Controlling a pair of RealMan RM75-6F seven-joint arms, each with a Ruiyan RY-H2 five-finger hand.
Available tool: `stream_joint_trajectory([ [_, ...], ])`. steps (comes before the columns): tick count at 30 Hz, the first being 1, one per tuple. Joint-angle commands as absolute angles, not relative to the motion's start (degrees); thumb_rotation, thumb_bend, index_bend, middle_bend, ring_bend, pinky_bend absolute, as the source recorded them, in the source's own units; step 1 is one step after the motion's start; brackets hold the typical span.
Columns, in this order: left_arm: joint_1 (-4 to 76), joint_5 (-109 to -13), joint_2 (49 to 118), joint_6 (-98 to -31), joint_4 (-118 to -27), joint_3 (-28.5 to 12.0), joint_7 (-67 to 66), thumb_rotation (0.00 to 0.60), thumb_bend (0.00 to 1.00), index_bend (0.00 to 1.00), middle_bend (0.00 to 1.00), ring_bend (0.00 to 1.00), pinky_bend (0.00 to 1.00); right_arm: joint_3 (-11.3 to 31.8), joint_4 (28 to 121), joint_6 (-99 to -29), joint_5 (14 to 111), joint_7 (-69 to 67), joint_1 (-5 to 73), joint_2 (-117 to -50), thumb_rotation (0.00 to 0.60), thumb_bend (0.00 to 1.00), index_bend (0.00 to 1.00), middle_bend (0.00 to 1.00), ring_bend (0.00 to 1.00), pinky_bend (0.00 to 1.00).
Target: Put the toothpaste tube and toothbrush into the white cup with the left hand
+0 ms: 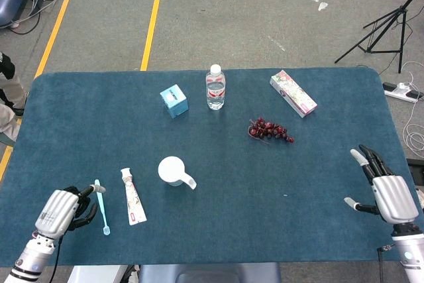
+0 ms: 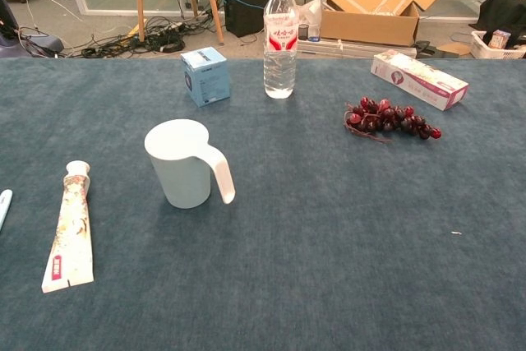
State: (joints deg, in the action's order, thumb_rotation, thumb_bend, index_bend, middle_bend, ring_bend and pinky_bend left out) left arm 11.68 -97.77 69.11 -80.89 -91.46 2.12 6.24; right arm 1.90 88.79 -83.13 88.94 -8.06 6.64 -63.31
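Toothbrush [image 1: 102, 207], slim pale-blue plastic, lies flat on my blue felt table [image 1: 318, 164]; left hand [image 1: 61, 209] fingertips reach its handle, grip unclear. Flattened toothpaste tube [image 1: 132, 204] beside it, then smooth white cup [image 1: 173, 170] upright. Right hand [image 1: 387, 190] splayed, holding nothing.

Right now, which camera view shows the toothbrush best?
The head view: the whole light blue toothbrush lies on the blue table, left of the toothpaste tube, with the left hand at it. The chest view shows only its tip at the left edge.
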Motion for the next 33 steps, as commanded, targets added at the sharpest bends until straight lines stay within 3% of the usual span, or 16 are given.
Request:
stream_joint_trajectory([
  [1, 14.17, -98.71, 67.16, -77.02, -93.25, 2.99, 6.33, 0.600, 0.78, 0.37, 1.00, 0.96, 0.76, 1.93, 88.80, -83.07, 88.88, -8.09, 6.66, -63.29, 0.600, 0.03, 0.02, 0.04, 0.04, 0.33],
  [4, 16.23, -99.18, 65.69, -73.24, -95.33, 3.78, 5.78, 0.600, 0.88, 0.35, 1.00, 1.00, 0.83, 1.99, 88.79, -83.10, 88.79, -8.25, 6.62, -63.23, 0.600, 0.03, 0.02, 0.04, 0.04, 0.33],
  [8, 18.45, -98.66, 65.02, -69.10, -97.94, 4.06, 3.70, 0.600, 0.94, 0.33, 1.00, 1.00, 0.85, 2.09, 88.77, -83.22, 88.73, -8.68, 6.55, -63.04, 0.600, 0.03, 0.02, 0.04, 0.04, 0.33],
  [19, 23.50, -94.71, 66.39, -60.33, -101.54, 2.94, -1.85, 0.600, 0.98, 0.29, 1.00, 1.00, 0.92, 2.22, 88.66, -83.31, 88.61, -9.63, 6.42, -62.69, 0.600, 0.03, 0.02, 0.04, 0.04, 0.33],
  [33, 27.79, -83.59, 72.21, -52.48, -99.09, 0.32, -11.62, 0.600, 0.99, 0.28, 1.00, 1.00, 0.93, 2.38, 88.58, -83.05, 88.35, -10.37, 6.44, -62.33, 0.600, 0.03, 0.03, 0.04, 0.04, 0.33],
])
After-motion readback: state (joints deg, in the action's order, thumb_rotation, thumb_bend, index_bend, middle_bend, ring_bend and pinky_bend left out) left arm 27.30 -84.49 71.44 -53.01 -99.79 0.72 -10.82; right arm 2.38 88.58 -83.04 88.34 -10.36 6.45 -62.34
